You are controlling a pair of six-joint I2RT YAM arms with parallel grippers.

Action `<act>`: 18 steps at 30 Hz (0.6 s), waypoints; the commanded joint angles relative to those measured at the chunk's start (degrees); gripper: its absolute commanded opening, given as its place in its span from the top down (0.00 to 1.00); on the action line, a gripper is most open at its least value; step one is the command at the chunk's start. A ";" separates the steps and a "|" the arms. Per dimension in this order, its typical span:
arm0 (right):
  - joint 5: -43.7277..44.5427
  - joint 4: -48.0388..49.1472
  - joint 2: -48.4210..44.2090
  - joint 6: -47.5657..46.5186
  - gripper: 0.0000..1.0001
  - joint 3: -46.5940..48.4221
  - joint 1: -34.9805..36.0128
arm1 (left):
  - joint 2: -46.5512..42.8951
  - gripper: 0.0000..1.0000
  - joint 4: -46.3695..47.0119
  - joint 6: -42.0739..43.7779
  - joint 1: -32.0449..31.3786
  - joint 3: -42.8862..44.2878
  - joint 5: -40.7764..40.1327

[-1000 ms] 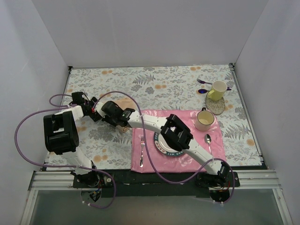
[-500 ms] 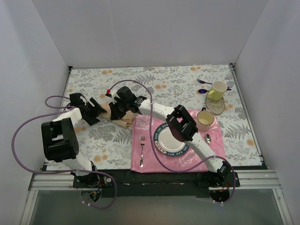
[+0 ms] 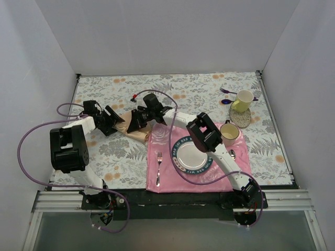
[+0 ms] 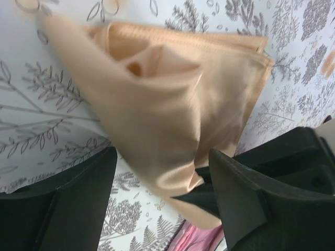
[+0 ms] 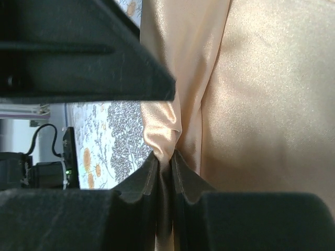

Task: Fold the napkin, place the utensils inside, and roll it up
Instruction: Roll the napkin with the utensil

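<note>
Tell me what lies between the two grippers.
The napkin: in the top view it bunches between the open left gripper and the right gripper, which the right wrist view shows pinching a fold.

I see a table (image 3: 172, 91) covered in a grey fern-and-flower print. Lying directly on it are a pink placemat (image 3: 241, 168) at near centre-right, the peach napkin (image 3: 133, 133) bunched beside the mat's far-left corner, and a round coaster (image 3: 242, 119) and purple spoons (image 3: 226, 91) far right.
</note>
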 commanded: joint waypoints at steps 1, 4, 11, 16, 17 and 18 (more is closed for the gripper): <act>-5.16 4.93 0.95 4.85 0.84 -1.61 -0.16 | 3.90 0.31 0.82 1.15 -0.01 2.50 -4.72; -4.81 3.27 0.87 4.07 0.82 -0.73 -0.42 | 5.66 0.36 1.08 1.68 -0.01 2.59 -5.87; -1.57 -6.55 -0.27 -4.01 0.70 4.01 -0.69 | 5.31 0.57 0.81 3.87 0.52 0.84 -5.43; 6.94 -16.15 -4.22 -16.57 0.50 6.30 0.02 | 5.05 0.59 0.29 5.02 0.70 0.66 -4.47; 8.27 -17.30 -4.93 -18.16 0.46 6.39 0.37 | 5.05 0.59 0.20 5.02 0.70 0.75 -4.20; 9.76 -19.48 -6.50 -21.65 0.40 6.48 0.89 | 5.13 0.58 -0.06 5.02 0.70 0.83 -4.11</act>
